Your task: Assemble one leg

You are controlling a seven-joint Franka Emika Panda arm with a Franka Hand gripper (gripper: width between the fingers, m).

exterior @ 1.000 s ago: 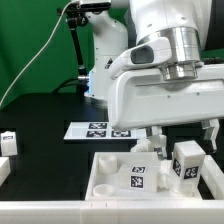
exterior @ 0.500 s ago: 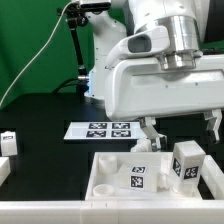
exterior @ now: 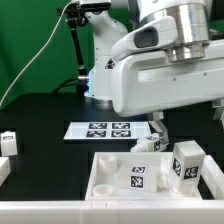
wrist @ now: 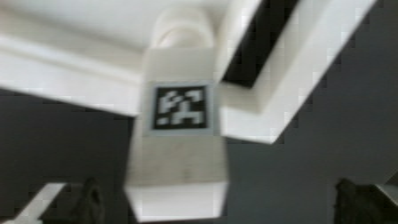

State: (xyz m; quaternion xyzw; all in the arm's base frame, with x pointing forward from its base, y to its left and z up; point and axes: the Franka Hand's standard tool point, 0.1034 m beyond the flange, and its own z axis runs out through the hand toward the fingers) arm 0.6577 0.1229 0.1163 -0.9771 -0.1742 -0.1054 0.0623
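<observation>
My gripper (exterior: 188,122) hangs open and empty above the right part of the large white rimmed panel (exterior: 104,172). Three white legs with tags are in view: one lying on that panel at the middle (exterior: 137,173), one standing on it at the right (exterior: 187,162), and one lying on the table behind it (exterior: 143,147). The right one is roughly below my jaws. In the wrist view a leg (wrist: 180,120) stands upright on the panel (wrist: 71,70), below my open gripper (wrist: 222,204) and closer to one finger (wrist: 71,200) than to the other (wrist: 377,198). Nothing is between the fingers.
The marker board (exterior: 108,130) lies on the black table behind the panel. Two more small white parts (exterior: 8,141) (exterior: 3,170) sit at the exterior view's left edge. The arm's base (exterior: 100,60) stands at the back before a green backdrop.
My gripper has risen and shifted toward the exterior view's right, away from the legs on the panel. The legs and panel have not moved.
</observation>
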